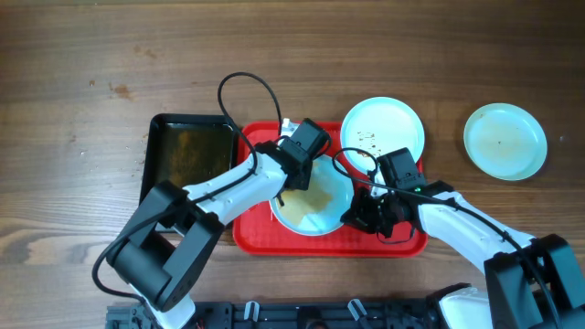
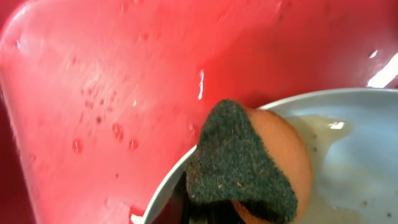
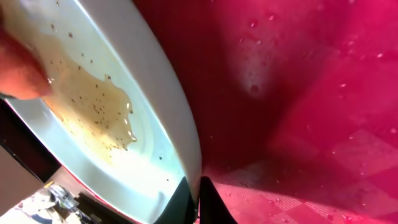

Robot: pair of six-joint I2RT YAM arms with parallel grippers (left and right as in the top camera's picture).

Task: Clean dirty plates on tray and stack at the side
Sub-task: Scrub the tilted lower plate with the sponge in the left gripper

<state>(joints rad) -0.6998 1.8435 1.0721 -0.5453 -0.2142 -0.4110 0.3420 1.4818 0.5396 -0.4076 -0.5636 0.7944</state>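
On the red tray (image 1: pixel 251 233) lies a pale mint plate (image 1: pixel 311 208) with yellowish liquid and brown specks (image 3: pixel 93 106) in it. My left gripper (image 1: pixel 298 178) is shut on a sponge (image 2: pixel 249 162), dark green on one face and orange on the other, which presses on the plate (image 2: pixel 348 162) near its rim. My right gripper (image 3: pixel 198 199) is shut on the plate's right rim (image 3: pixel 180 124), one finger on each side, and that edge looks raised off the tray (image 3: pixel 311 93). In the overhead view the right gripper (image 1: pixel 358 215) sits at the plate's right side.
A second plate (image 1: pixel 384 128) with a few specks lies over the tray's back right corner. A third plate (image 1: pixel 505 140) rests on the wooden table to the right. A black pan (image 1: pixel 187 151) stands against the tray's left side. Droplets dot the tray (image 2: pixel 93 93).
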